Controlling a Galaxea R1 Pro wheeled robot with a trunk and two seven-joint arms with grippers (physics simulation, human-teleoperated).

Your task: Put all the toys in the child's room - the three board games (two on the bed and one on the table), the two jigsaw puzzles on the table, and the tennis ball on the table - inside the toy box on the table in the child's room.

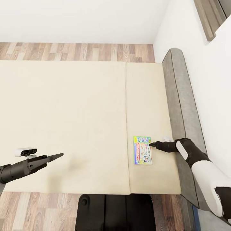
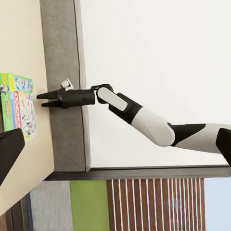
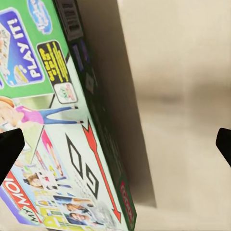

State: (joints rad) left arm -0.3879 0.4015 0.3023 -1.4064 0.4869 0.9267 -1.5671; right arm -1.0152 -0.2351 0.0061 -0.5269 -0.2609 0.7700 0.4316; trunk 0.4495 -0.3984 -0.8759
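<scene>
One board game (image 1: 142, 150), a thin box with a white-green printed lid and a red strip, lies flat on the beige mattress of the bed (image 1: 64, 122), close to the headboard. My right gripper (image 1: 152, 145) is open and low beside the game's headboard-side edge; in the right wrist view only the game's edge lies between its spread fingertips (image 3: 9, 149), one of them over the lid, and no pad touches it. My left gripper (image 1: 57, 156) hovers open over bare mattress well to the left, holding nothing. The left wrist view shows the game (image 2: 17, 103) and the right gripper (image 2: 42, 99).
A grey padded headboard (image 1: 179, 106) runs along the bed's right side against a white wall. Wood-plank floor (image 1: 77, 51) lies beyond the bed's far edge and at its near edge. My dark base (image 1: 115, 211) stands against the near edge.
</scene>
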